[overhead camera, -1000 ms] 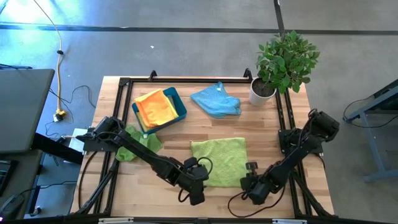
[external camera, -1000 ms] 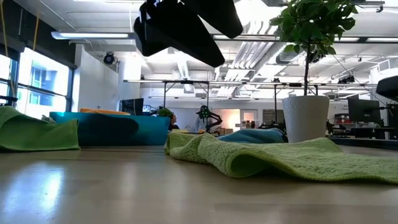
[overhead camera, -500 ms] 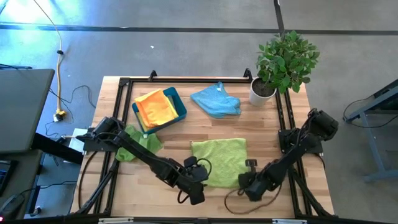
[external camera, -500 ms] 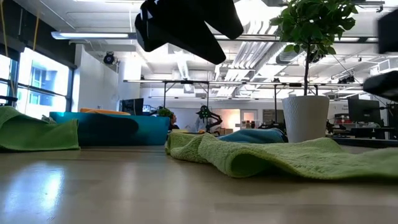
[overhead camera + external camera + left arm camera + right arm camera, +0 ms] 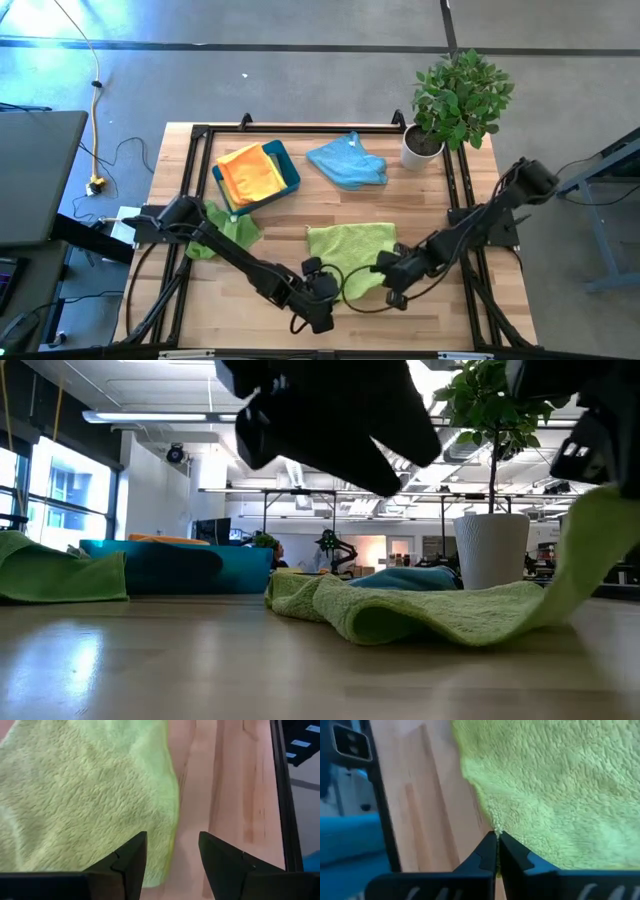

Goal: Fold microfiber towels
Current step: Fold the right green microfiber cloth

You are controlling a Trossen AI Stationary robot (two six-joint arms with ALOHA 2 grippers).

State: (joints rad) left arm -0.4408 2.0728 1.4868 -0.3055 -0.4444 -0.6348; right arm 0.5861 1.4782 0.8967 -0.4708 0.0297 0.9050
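Note:
A lime green microfiber towel [image 5: 350, 252] lies spread near the table's front middle. My right gripper [image 5: 496, 849] is shut on its near right corner, which is raised off the wood [image 5: 600, 530]. My left gripper [image 5: 170, 862] hovers open over the towel's near left corner [image 5: 322, 290], with the towel's edge below the gap between its fingers. A second lime green towel [image 5: 225, 228] lies at the left. A light blue one [image 5: 347, 162] lies crumpled at the far middle. Yellow and orange towels [image 5: 248, 172] sit in the teal tray [image 5: 290, 165]. My right gripper pinches the lime green towel's edge at its near right corner [image 5: 492, 829] between its two shut fingers. The fingers slant down from the table's right side. That corner hangs lifted below the fingers, while the rest of the towel [image 5: 420, 610] stays on the table.
A potted plant in a white pot [image 5: 423, 146] stands at the far right corner. Black frame rails [image 5: 300, 128] run along the table's edges. Bare wood [image 5: 300, 215] lies between the towels.
My right gripper has shut on the towel's near right corner, then risen and drawn toward the far edge and a little left, rolling as it went. That corner now stands clear of the table; the rest has stayed flat. My left gripper has sunk slightly toward the towel.

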